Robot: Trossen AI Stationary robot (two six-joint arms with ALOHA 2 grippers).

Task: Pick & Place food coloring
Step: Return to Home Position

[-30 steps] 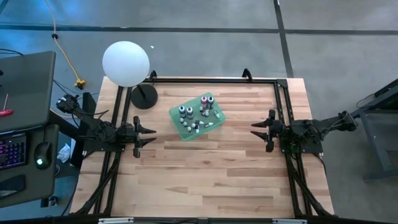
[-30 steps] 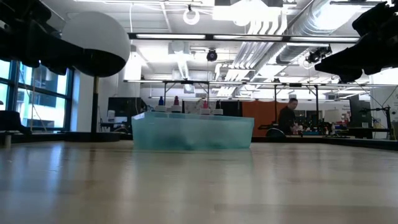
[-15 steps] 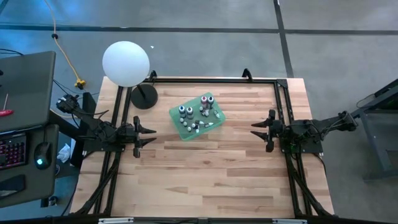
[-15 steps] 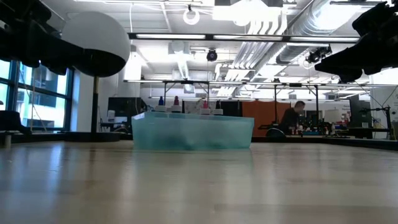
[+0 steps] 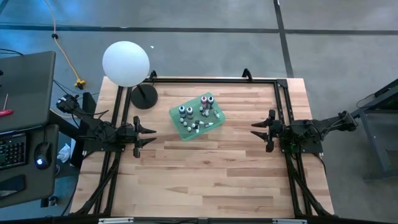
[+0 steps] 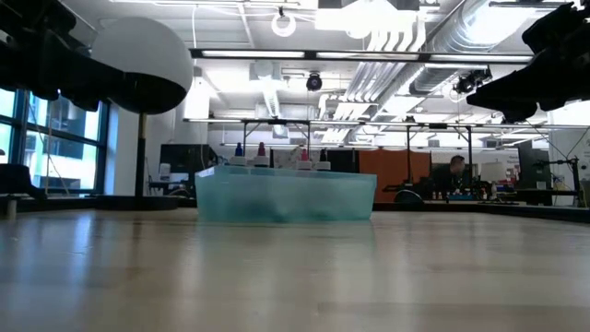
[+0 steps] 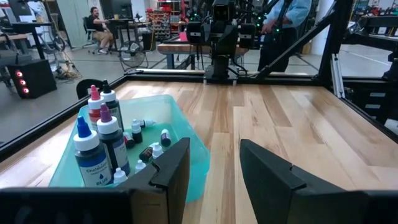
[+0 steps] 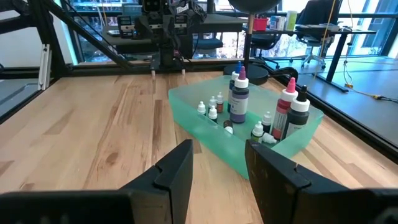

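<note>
The food coloring bottles (image 5: 198, 114) sit in a green tray (image 5: 214, 119) on the far middle of the table: a few taller ones upright with blue, pink and dark caps (image 7: 102, 134), several tiny whitish-capped ones (image 8: 213, 107) standing or lying on the tray floor. My left gripper (image 5: 151, 135) hovers open by the table's left edge, pointing right, short of the tray. My right gripper (image 5: 255, 130) hovers open near the right edge, pointing left. Neither touches anything.
A white sphere lamp (image 5: 126, 63) on a black round base (image 5: 144, 96) stands at the far left corner. A black frame rail (image 5: 214, 79) runs round the table. Bare wood (image 5: 205, 174) lies between the grippers and toward the near edge. A person (image 6: 455, 171) sits in the room behind.
Neither arm nor the tray has moved. Only the person in the room beyond the table has shifted toward the right in the low view.
</note>
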